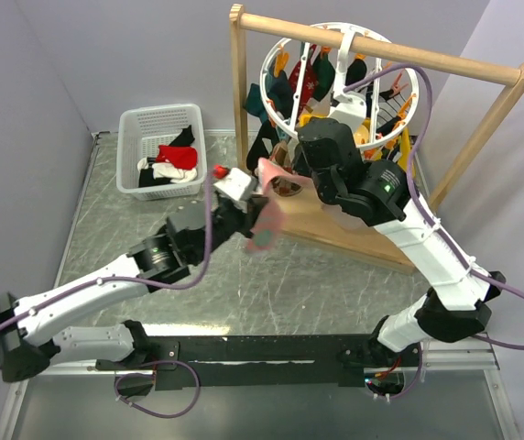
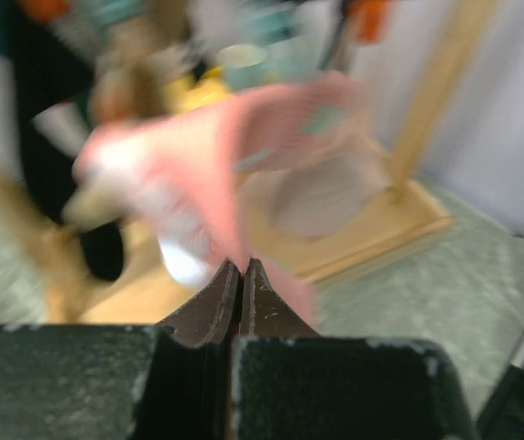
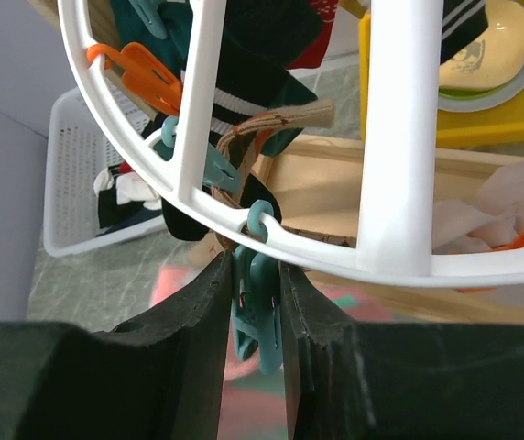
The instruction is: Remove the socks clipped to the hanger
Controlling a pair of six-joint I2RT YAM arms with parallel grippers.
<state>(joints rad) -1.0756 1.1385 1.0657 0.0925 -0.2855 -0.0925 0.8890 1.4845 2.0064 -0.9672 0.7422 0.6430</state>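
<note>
Seemingly, left hand [image 2: 241, 268] pinches blurred pink sock [image 2: 198, 156].

Hanger [image 1: 265, 71]: white round ring with straight spokes, hung tilted on the wooden rail [image 1: 445, 62] at the table's 1 o'clock. Orange and teal clips sit along its rim. Socks [image 1: 297, 87] in red, dark teal, black and stripes hang clipped inside it. One teal clip [image 3: 257, 312] at the rim's 6 o'clock sits pinched in the right gripper [image 3: 257, 266]. The pale pink sock [image 1: 267, 218] is at the ring's 7 o'clock, nipped in the left gripper [image 2: 242, 266]. It is blurred in the wrist view.
</note>
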